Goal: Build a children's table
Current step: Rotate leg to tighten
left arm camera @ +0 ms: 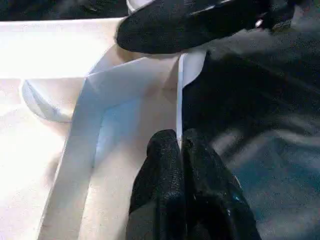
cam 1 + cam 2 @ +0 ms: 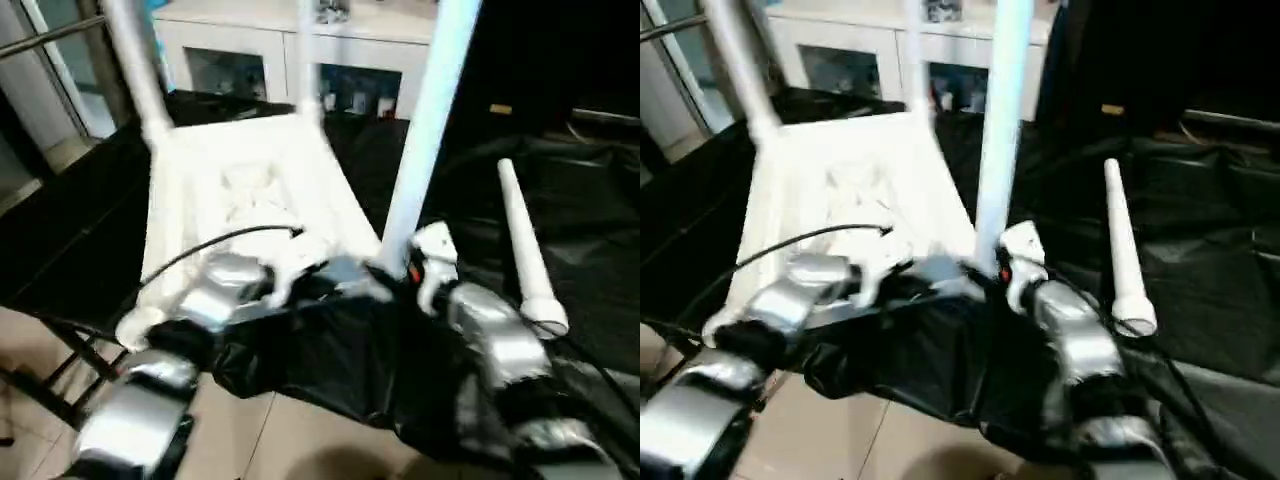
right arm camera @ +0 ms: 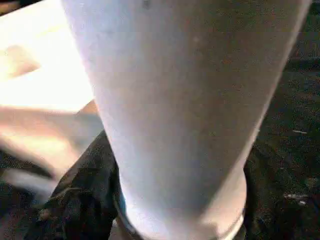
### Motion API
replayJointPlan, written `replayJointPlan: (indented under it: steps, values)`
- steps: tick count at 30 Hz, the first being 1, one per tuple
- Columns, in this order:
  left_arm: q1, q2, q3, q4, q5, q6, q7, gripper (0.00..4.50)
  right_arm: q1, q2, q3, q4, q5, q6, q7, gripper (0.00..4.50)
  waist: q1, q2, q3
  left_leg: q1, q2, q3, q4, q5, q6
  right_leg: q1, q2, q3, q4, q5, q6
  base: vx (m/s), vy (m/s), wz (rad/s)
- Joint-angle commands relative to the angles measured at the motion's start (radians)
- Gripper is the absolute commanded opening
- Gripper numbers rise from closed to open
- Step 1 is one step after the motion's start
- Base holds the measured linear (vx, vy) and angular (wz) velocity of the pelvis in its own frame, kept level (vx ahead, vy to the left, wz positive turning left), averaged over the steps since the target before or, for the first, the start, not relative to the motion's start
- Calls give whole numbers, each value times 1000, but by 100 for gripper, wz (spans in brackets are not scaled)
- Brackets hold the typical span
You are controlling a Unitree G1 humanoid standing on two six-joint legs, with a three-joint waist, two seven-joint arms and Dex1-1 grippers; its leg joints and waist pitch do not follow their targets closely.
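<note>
Two grippers: both at tabletop's near edge
left gripper (image 1: 179, 150): fingers pinched on tabletop (image 2: 250, 190) rim, likely steadying it
right gripper (image 3: 175, 200): fingers around upright leg (image 2: 425, 120) near its base, probably seating it in corner socket
spare leg (image 2: 525, 250): lying on black cloth (image 2: 580, 200), right
far legs: two upright
cabinet (image 2: 250, 50): behind

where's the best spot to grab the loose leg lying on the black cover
Grip the loose leg around its mid shaft, coming from above with the fingers across it. It lies flat on the black cover, wide socket end toward the robot, and the round tube narrows toward its far tip.
</note>
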Motion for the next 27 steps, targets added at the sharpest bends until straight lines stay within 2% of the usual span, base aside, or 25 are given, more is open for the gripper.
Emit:
replayJointPlan:
  steps: [1,3,5,8,9,10,16,19,23,24,27]
  values:
    - [-65,-106,31,-11,-36,-3,127,0,-24,121,54,65,25,21,-51,275,-5,-13,-53,5,15,-4,-74,-221,45,40,-54,41,-95,-503,-131,0,0,0]
    - [-71,-122,31,-10,-39,-5,138,0,-34,136,56,73,26,5,-49,275,-3,-11,-54,1,15,-4,-74,-219,52,43,-54,40,-94,-481,-134,0,0,0]
    - [-73,-135,27,-14,-37,-13,132,0,-42,143,64,77,22,-20,-21,345,-1,-11,-58,-3,17,-3,-74,-197,67,47,-54,43,-85,-410,-156,0,0,0]
    - [-67,-135,16,-18,-34,-33,102,0,-44,143,56,73,37,-27,20,351,0,-10,-60,-6,18,-2,-73,-171,81,53,-55,45,-75,-337,-184,0,0,0]
    - [-60,-127,10,-22,-36,-44,81,0,-42,133,58,65,40,-25,45,382,1,-10,-61,-6,18,-2,-73,-166,85,54,-55,45,-74,-324,-189,0,0,0]
    - [-52,-118,6,-28,-37,-51,57,0,-38,118,69,53,39,-21,76,392,1,-8,-62,-6,19,-2,-72,-162,90,54,-54,45,-72,-303,-200,0,0,0]
    - [-4,-56,-15,-76,-56,-72,-85,0,17,6,156,-56,50,-5,305,396,5,-11,-62,-11,20,-2,-69,-139,123,64,-55,45,-65,-251,-219,0,0,0]
    - [13,-20,-23,-91,-59,-80,-143,0,47,-65,190,-114,63,6,421,396,7,-10,-63,-8,22,0,-68,-135,128,62,-53,45,-63,-244,-227,0,0,0]
    - [24,18,-24,-94,-54,-95,-191,0,71,-128,196,-162,67,20,525,396,9,-9,-62,-8,25,2,-68,-150,124,59,-54,45,-63,-260,-230,0,0,0]
    - [27,30,-22,-97,-53,-95,-208,0,76,-148,196,-177,71,28,555,373,11,-11,-61,-6,24,2,-68,-155,120,59,-53,45,-65,-273,-227,0,0,0]
    - [37,57,-23,-108,-52,-97,-248,0,86,-186,203,-206,81,38,607,351,16,-8,-62,-7,27,2,-69,-150,117,59,-54,46,-62,-267,-228,0,0,0]
